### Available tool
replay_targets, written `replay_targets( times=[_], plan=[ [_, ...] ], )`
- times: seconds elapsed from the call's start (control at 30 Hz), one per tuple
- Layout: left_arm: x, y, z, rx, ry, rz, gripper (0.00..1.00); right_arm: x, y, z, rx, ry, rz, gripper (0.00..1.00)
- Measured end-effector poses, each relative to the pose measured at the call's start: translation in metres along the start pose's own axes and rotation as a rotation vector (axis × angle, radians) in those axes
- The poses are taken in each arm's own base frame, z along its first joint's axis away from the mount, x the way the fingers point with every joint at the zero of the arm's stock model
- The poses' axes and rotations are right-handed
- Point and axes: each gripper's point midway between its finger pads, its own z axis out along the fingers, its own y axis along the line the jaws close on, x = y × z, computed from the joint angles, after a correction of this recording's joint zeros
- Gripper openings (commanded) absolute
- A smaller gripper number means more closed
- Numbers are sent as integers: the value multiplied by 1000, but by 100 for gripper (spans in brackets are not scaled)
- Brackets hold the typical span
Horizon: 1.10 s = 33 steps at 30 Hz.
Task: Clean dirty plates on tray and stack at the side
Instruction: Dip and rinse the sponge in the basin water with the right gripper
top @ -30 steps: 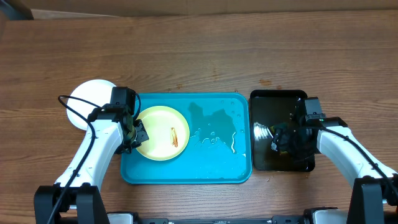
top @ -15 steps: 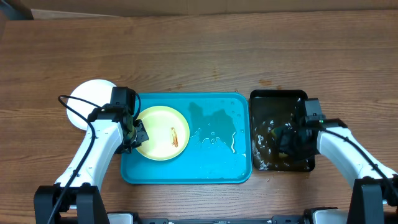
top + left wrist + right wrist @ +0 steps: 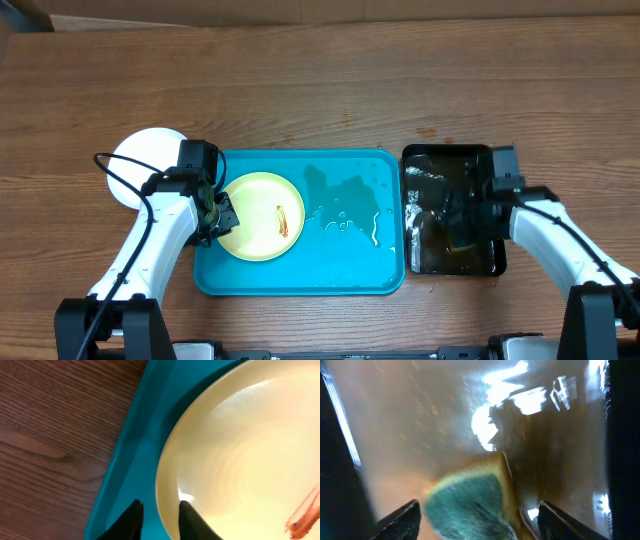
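Observation:
The pale yellow-green plate (image 3: 258,214) with a reddish-orange smear lies in the left part of the turquoise tray (image 3: 340,265). A white plate (image 3: 140,170) lies on the table to the left of the tray. My left gripper (image 3: 216,214) is at the yellow-green plate's left edge. In the left wrist view its fingers (image 3: 129,522) straddle the plate's rim (image 3: 167,480), one outside and one inside, slightly open. My right gripper (image 3: 455,213) is low in the black tray (image 3: 420,160), closing on a green and yellow sponge (image 3: 470,505).
The black tray holds brownish water that glints. Water drops and streaks (image 3: 345,215) lie on the right half of the turquoise tray. Bare wooden table lies behind both trays.
My right gripper has moved a little toward the back of the black tray, and the water there has shifted. The left arm and the plate have not moved.

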Motion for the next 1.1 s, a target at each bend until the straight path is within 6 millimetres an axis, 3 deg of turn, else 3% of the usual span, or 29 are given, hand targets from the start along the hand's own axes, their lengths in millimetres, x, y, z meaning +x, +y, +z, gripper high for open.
replay_targets(
  times=[0.07,0.13,0.17,0.5,0.73,0.83,0.93,0.97,1.1],
  plan=[
    [-1,1,0,-6,-3,4,40,4,-2,6,-4,-3,-3,5],
    [-2,3,0,-19,-9,7,42,3,-1,8,-10,-19,-1,37],
    [-2,4,1,-25,-10,8,41,2,-1,8,-11,-23,-9,42],
    [-14,2,2,-24,-56,3,36,24,-2,-3,3,106,12,50],
    [-10,2,16,-17,-76,3,37,21,-4,0,12,81,8,42],
    [-3,5,25,-22,-66,9,30,18,-3,1,6,70,7,39],
    [-2,5,29,-19,-72,17,24,20,1,1,-19,79,3,17],
    [-3,4,29,-17,-77,22,19,20,3,-1,-28,87,1,4],
    [-5,3,29,-13,-85,29,4,16,11,-19,-39,117,22,4]
  ],
)
